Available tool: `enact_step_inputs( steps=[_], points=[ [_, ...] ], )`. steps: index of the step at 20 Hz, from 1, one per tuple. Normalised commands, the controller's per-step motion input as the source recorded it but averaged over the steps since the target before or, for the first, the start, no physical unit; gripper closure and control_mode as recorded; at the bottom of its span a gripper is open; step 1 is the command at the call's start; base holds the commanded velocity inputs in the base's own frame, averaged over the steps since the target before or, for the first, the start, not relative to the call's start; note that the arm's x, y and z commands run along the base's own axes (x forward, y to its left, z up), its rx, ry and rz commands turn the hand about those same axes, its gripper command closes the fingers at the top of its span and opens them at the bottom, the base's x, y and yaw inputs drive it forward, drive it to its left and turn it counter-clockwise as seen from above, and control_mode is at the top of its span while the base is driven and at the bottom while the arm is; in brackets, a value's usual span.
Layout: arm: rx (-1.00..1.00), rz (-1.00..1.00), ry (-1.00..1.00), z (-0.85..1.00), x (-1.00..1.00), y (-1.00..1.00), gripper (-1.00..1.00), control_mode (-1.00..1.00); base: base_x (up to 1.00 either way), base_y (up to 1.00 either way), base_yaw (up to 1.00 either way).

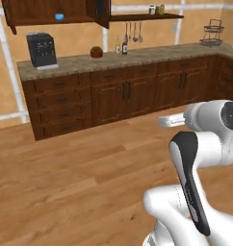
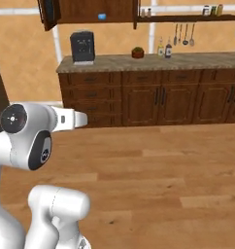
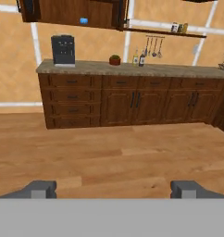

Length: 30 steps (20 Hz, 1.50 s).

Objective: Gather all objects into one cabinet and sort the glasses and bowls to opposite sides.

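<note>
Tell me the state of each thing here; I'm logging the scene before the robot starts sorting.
Wall cabinet: doors open, shelf exposed.
Blue cup: upright on the cabinet shelf.
Drawer cabinets: all drawers and doors shut.
Coffee machine: standing on the counter.
Gripper: jaws wide open, holding nothing, far from the counter.

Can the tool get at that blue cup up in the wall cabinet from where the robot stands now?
Probably not: the open tool is across bare floor from the blue cup, high in the wall cabinet.
</note>
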Motion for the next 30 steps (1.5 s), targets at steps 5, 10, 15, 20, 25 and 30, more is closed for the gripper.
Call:
enact_step_inputs(
  steps=[5,10,15,20,25,30],
  points=[
    [0.00,0.00,0.00,0.00,0.00,0.00,-1.00,1.00,1.00,1.00,0.00],
    [0.00,0.00,0.00,0.00,0.00,0.00,-1.00,1.00,1.00,0.85,0.03],
    [0.00,0.00,0.00,0.00,0.00,0.00,-1.00,1.00,1.00,0.21,0.27],
    [0.00,0.00,0.00,0.00,0.00,0.00,-1.00,1.00,1.00,0.00,0.47],
    [0.00,0.00,0.00,0.00,0.00,0.00,-1.00,1.00,0.97,-0.37,0.16],
    [0.00,0.00,0.00,0.00,0.00,0.00,-1.00,1.00,0.71,-0.63,-0.02]
  ],
)
